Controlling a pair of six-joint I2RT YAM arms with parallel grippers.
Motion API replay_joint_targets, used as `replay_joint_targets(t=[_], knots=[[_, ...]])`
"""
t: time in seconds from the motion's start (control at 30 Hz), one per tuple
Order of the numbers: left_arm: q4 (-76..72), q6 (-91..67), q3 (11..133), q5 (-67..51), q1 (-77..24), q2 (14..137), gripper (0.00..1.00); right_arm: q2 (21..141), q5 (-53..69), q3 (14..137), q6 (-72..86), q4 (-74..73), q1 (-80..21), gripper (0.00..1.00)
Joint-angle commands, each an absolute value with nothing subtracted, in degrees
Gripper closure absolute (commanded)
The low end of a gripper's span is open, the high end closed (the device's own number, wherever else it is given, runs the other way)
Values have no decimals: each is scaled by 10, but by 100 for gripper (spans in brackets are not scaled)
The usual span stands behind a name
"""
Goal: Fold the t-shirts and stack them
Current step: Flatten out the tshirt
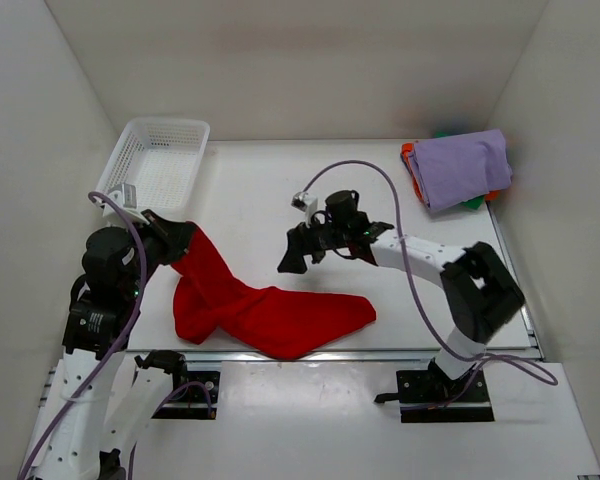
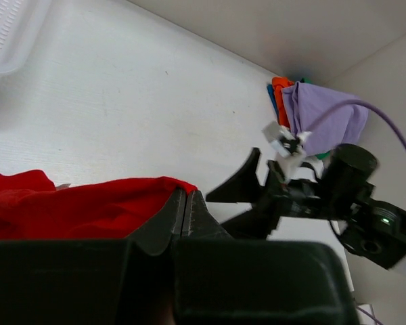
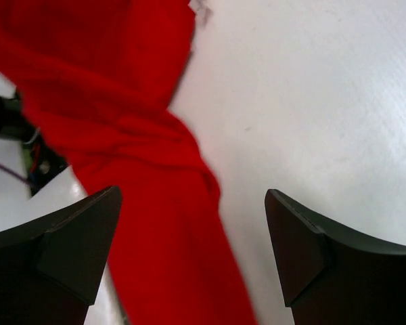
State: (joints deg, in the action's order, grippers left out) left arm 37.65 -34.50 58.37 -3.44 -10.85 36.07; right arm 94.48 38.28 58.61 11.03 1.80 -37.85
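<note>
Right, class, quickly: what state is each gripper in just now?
Left gripper: shut on the red t-shirt.
Right gripper: open, holding nothing.

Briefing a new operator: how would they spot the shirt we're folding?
On the white table, look near-left, in front of the mesh basket. The red t-shirt lies crumpled there, one end pinched in the left end effector. It alone is unfolded; the other shirts sit stacked far right.
</note>
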Motion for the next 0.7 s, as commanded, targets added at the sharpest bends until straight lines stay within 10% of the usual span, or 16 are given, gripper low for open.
replay_joint_targets(t=[0.0,0.33,0.53,0.67], knots=[[391,-341,614,-19,-114,353,100,1009,364,642,69,32,-394,16],[351,-355,565,-46,-106,352,100,1009,208,577,60,-113,-417,20],[343,-355,550,-48,-107,355,100,1023,252,573,47,-184,-421,100],[344,-334,565,-40,-105,376,100,963,224,579,61,-190,-387,100]])
